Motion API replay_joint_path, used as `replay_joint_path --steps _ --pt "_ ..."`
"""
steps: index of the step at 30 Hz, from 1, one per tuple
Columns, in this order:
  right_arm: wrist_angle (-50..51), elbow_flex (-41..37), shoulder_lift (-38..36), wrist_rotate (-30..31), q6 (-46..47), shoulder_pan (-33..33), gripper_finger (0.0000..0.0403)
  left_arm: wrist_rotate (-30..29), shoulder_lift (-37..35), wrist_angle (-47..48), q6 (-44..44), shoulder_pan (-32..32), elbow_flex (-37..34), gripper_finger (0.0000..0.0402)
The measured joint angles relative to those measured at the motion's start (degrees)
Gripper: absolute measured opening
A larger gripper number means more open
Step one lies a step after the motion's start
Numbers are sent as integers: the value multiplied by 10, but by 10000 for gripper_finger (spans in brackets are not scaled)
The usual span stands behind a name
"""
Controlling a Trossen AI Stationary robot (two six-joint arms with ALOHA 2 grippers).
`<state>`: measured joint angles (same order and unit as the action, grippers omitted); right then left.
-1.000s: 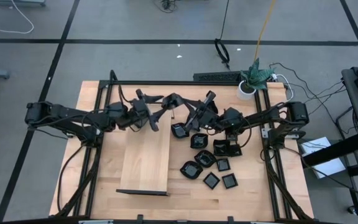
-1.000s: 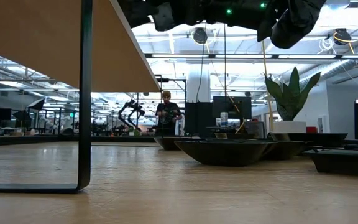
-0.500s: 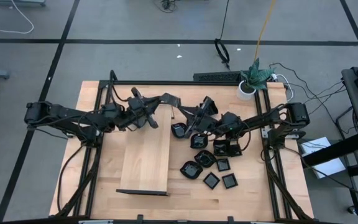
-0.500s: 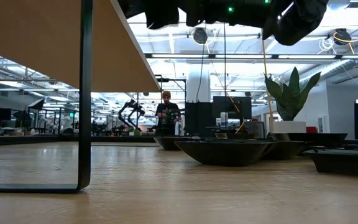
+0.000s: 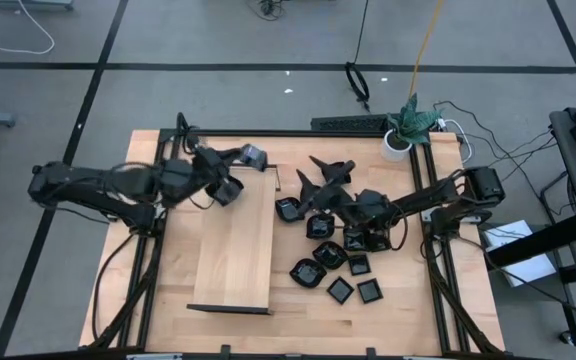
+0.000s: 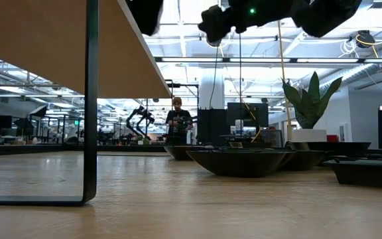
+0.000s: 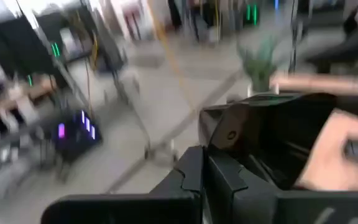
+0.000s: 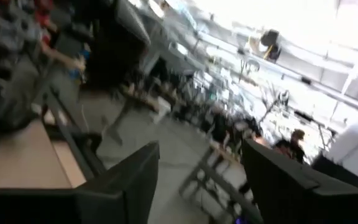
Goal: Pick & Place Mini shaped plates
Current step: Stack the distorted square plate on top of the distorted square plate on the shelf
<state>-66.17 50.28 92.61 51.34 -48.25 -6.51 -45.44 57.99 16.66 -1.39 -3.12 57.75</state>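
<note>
Above the table's rear half, the left gripper (image 5: 251, 155) is clamped on one mini plate (image 7: 272, 134), over the wooden board's (image 5: 236, 250) far end. Right gripper (image 5: 326, 172) hangs empty, fingers spread apart, above the remaining mini shaped plates (image 5: 338, 255) clustered right of the board.

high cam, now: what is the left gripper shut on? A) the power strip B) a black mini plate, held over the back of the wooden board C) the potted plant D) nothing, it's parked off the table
B: the left gripper is shut on a mini plate, held above the back end of the wooden board; the other plates lie clustered to the right.
</note>
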Motion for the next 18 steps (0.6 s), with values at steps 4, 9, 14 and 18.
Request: replay_joint_path --steps 4,9,14,18 --pt "147 0 -63 5 95 7 227 73 23 269 117 21 139 4" --pt "397 0 -173 -140 283 49 220 188 43 450 188 62 213 5" --pt "549 0 -260 -289 376 101 214 294 49 520 200 110 211 4" --pt "579 0 -294 -289 400 111 211 304 68 551 206 142 210 5"
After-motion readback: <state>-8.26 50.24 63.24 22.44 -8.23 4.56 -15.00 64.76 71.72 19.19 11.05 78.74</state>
